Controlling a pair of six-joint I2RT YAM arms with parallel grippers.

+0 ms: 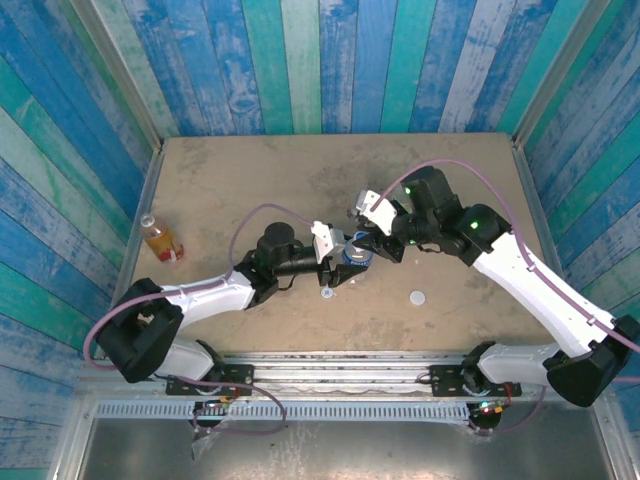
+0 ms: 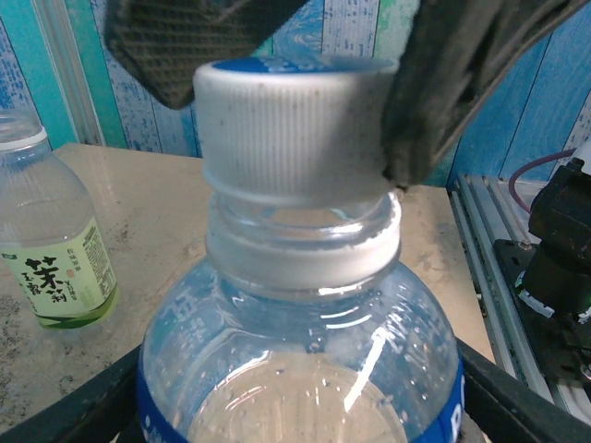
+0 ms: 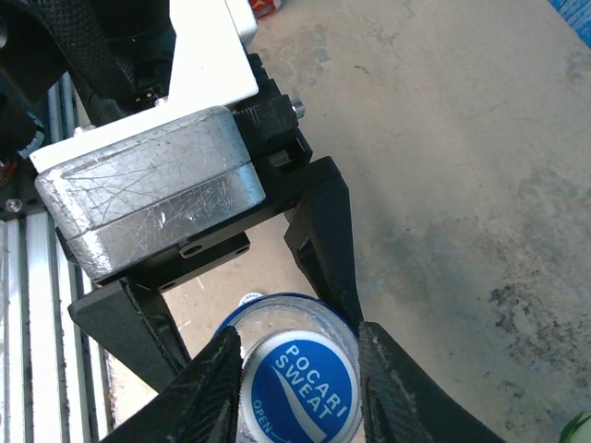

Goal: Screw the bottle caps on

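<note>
At the centre of the overhead view, my left gripper clamps the blue-labelled bottle around its body, while my right gripper pinches its cap from both sides.

Blue-label bottle stands upright mid-bench, its blue-topped cap sitting on the neck. Green tea bottle is upright nearby. Orange bottle sits at the far left edge, and two pale caps lie loose.

- cap: blue top, white lettering, white ribbed side
- bottle: clear, blue label
- second bottle: yellow-green label, dark characters
- third bottle: orange liquid, red label
- walls: blue/teal/white planks
- table: mottled tan
</note>
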